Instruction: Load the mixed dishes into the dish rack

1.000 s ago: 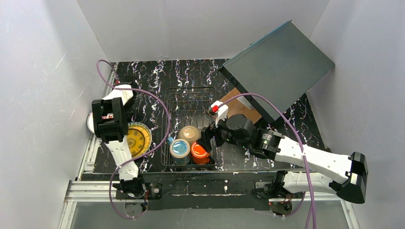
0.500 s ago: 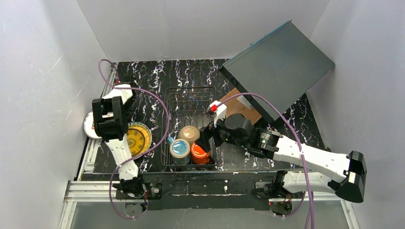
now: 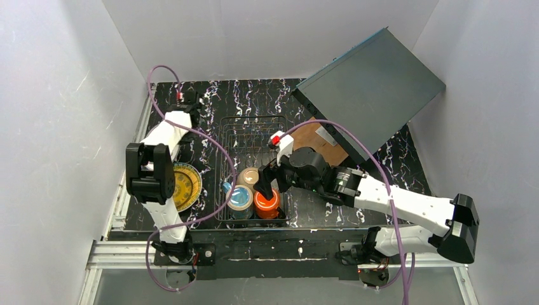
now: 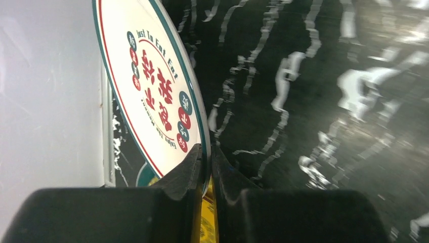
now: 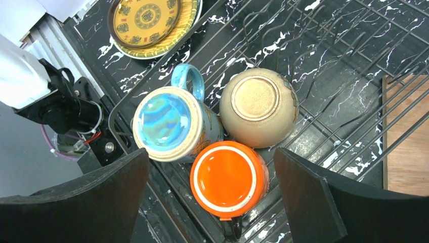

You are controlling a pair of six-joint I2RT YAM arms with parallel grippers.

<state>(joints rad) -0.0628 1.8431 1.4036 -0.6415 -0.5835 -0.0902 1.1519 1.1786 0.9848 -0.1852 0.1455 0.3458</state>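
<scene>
While our left gripper clamps the rim of the white plate, on edge beside the wall, our right gripper hangs wide open, empty, above the orange mug; that mug stands in the dish rack.

From high behind the bases we see the whole table. Close behind the left claw we face along it; behind the right claw, down onto the dish rack, shared overhead.

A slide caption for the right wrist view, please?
Open right gripper hovers over orange mug, blue mug and bowl in dish rack.
</scene>
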